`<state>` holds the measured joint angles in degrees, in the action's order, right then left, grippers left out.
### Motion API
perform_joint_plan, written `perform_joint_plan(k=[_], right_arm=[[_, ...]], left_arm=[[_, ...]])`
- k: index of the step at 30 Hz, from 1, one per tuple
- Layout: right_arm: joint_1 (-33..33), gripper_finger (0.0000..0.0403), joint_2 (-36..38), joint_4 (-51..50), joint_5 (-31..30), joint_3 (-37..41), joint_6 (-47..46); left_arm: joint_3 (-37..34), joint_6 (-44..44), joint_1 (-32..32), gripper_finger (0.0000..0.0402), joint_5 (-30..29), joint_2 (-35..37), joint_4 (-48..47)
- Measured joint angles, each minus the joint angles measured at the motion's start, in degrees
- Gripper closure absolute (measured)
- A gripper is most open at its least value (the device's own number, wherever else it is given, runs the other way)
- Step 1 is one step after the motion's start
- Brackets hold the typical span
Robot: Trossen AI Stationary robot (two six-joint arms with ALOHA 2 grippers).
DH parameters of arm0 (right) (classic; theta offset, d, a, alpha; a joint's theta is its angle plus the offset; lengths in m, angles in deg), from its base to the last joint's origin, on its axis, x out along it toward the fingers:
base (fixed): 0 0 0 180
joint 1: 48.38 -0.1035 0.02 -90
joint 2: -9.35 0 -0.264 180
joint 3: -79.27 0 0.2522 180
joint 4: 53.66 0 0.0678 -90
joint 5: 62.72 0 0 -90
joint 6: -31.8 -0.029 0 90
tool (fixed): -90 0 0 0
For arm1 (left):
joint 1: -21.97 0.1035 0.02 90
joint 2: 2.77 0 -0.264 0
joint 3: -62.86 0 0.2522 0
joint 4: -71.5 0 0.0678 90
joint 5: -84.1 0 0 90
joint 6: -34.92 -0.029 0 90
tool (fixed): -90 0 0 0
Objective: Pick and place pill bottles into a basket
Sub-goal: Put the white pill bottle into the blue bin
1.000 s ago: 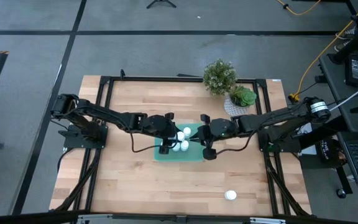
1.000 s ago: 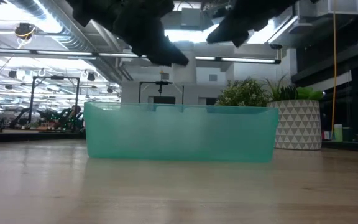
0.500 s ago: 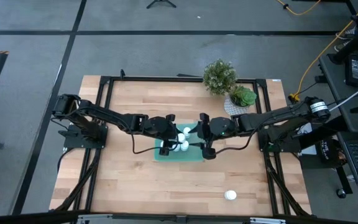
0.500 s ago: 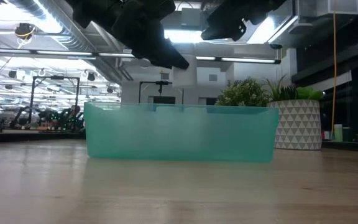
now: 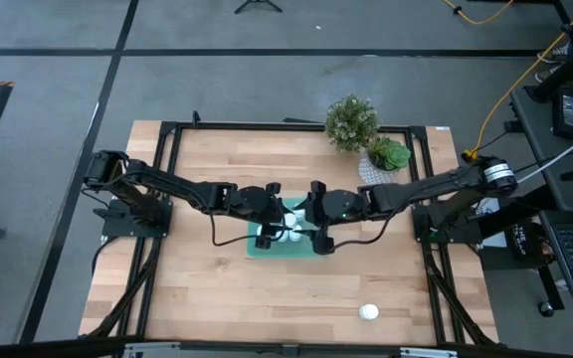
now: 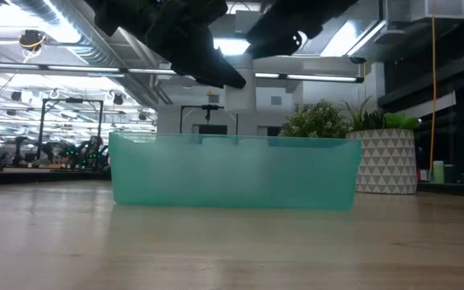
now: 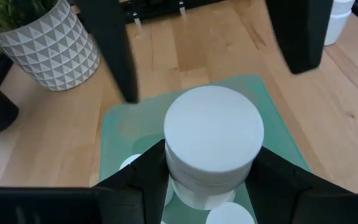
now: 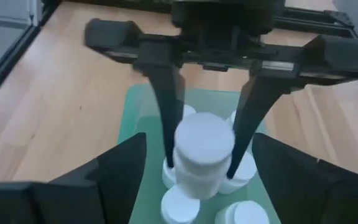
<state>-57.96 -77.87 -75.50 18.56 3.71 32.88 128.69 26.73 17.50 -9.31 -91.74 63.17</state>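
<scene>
Both arms reach in over the teal basket (image 5: 286, 245), which sits near the middle of the wooden table (image 5: 207, 298). The left gripper (image 7: 205, 180) hangs above the basket with its two dark fingers (image 7: 148, 174) pinching a white pill bottle (image 7: 211, 149) by its sides, cap upward; the right wrist view shows the same bottle (image 8: 202, 155) suspended between the left arm's slender fingers (image 8: 166, 106), clear of the bottles below it. The right gripper (image 5: 314, 221) hovers over the basket's other side, facing the left gripper, with its jaws spread wide toward the held bottle. Several more white pill bottles (image 8: 180, 205) stand upright inside the basket beneath the held one, packed close together; their exact number cannot be told. One further pill bottle (image 5: 368, 312) stands alone on the table, well apart from the basket, toward the front edge on the right arm's side. From table height the basket (image 6: 232, 172) shows as a translucent teal wall hiding its contents, with both arms dark above it. Beyond the basket, at the table's far edge on the right arm's side, stand a white patterned plant pot (image 6: 387, 161) holding a green plant and, beside it, a bushier leafy plant (image 5: 351, 121).
</scene>
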Motion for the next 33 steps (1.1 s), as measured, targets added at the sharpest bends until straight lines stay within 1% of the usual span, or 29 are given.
perform_joint_plan(k=[12, 21, 27, 33], right_arm=[[0.84, 0.0111, -5.98, -4.34, -0.02, -5.68, 1.05], [0.82, 0.0135, -6.22, -5.43, -0.07, -6.45, 0.94], [0.80, 0.0138, -6.72, -5.72, -0.16, -6.52, 0.96], [0.80, 0.0138, -6.73, -5.92, -0.12, -6.52, 0.97]], left_arm=[[0.00, -0.05, -0.05, 0.0231, 0.08, 0.04, -0.11], [0.00, -0.89, -0.04, 0.0231, 0.09, 0.08, 0.47], [-0.10, -0.85, -0.04, 0.0231, 1.43, 0.00, 0.72], [-0.11, -0.83, -0.04, 0.0231, 1.48, 0.07, 1.18]])
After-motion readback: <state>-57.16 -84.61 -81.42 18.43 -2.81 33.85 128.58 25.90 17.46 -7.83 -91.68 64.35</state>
